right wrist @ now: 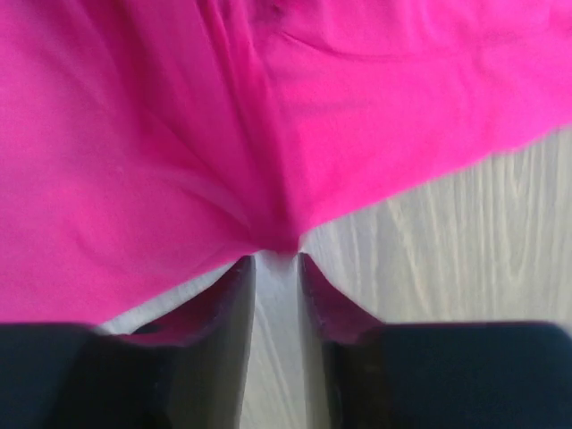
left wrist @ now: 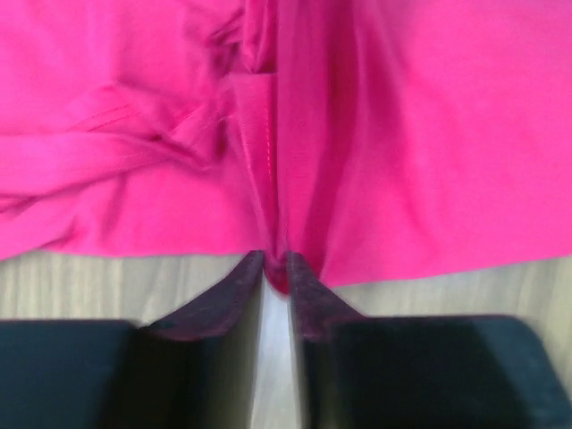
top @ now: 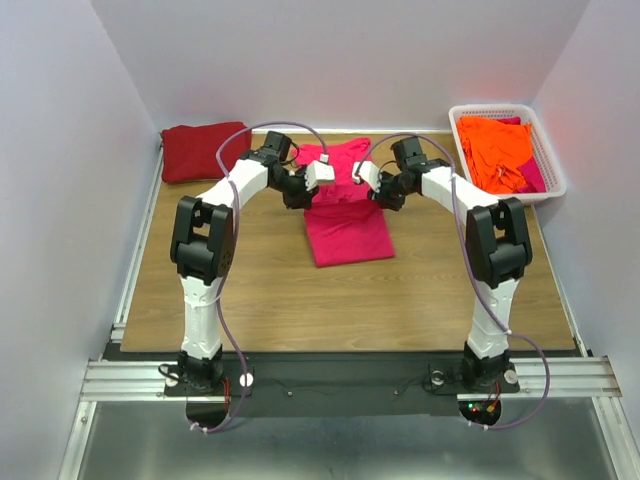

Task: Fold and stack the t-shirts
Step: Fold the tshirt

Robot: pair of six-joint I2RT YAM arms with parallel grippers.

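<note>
Left wrist view is showing my left gripper standing narrow, with a ridge of the pink t-shirt sitting between the tips; whether it is gripping, I cannot tell. My right gripper is standing slightly apart, its peak of cloth lying just past the tips. The shirt is lying partly folded in the middle of the table. I am judging this a release: I should be parting both jaws evenly and lifting straight off, since soft, limp knit like this would be creasing and dragging easily on the wood-grain top.
</note>
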